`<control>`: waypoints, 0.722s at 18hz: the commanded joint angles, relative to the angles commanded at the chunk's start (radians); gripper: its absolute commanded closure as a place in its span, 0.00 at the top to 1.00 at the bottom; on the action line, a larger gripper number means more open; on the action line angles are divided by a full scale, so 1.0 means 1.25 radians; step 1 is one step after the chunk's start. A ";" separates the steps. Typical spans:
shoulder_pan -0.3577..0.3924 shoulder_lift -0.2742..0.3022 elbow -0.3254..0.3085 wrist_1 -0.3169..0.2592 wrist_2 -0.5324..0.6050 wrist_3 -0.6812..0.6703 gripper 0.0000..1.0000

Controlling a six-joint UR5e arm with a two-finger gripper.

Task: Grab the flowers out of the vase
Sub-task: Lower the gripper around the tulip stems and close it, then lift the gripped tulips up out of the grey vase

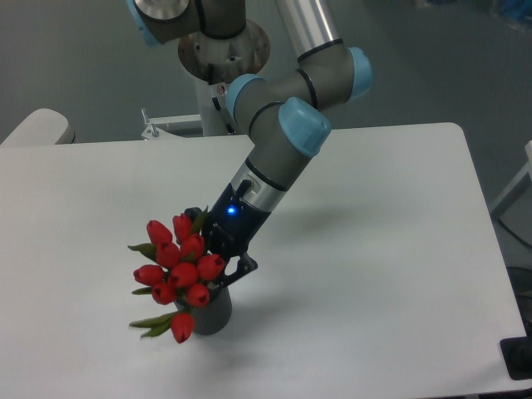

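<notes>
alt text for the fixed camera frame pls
A robot arm's gripper reaches into a bunch of red tulip flowers standing in a small dark grey vase on a white table. The blooms hide its fingers.

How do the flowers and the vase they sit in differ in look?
The flowers are bright red buds with green leaves; the vase is plain dark grey. The flowers spread wide and rise well above the vase, which is short and narrow. The flowers lean toward the left, while the vase stands upright on the table. Both are right next to the gripper.
</notes>
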 joint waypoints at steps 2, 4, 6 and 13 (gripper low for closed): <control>0.001 0.000 0.004 0.000 -0.002 0.000 0.35; 0.001 0.000 0.006 0.000 -0.003 0.000 0.35; 0.005 0.005 0.006 0.000 -0.004 -0.001 0.35; 0.038 0.043 0.009 0.000 -0.083 -0.028 0.35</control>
